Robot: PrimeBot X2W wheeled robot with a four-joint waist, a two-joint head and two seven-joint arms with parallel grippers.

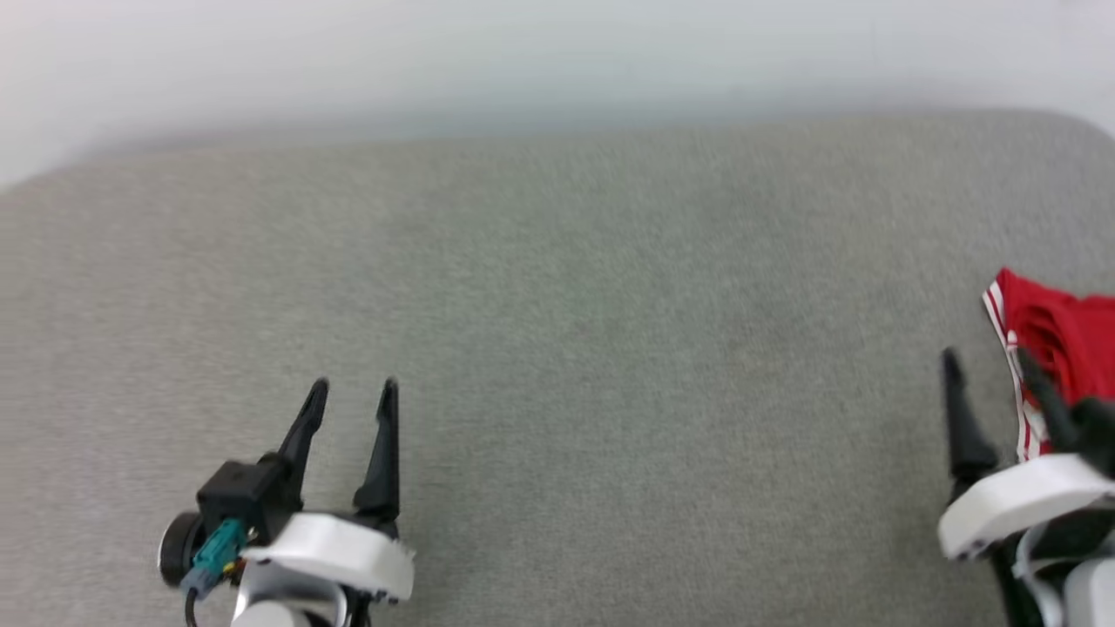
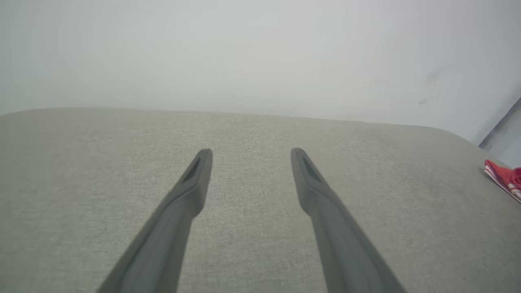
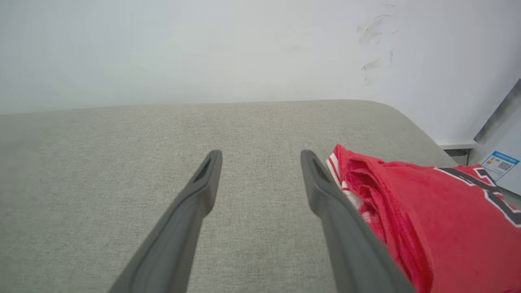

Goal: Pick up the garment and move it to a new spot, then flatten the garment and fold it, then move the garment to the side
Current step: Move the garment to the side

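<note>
Bench (image 1: 557, 348) has a grey fabric top. Garment (image 1: 1067, 335) lies at its right end, bunched in layers and partly out of frame. That fits either a heap awaiting pickup or a fold already parked aside, and I can't tell which. If a grab is due, take all layers, not just the trim.

The striped edge faces bench centre and runs near-to-far. The lettering trails off to the right, so the long axis is unclear.

Right claw (image 1: 991, 361) is spread and empty, just beside that edge. Left claw (image 1: 354, 387) is spread and empty, well apart.
</note>
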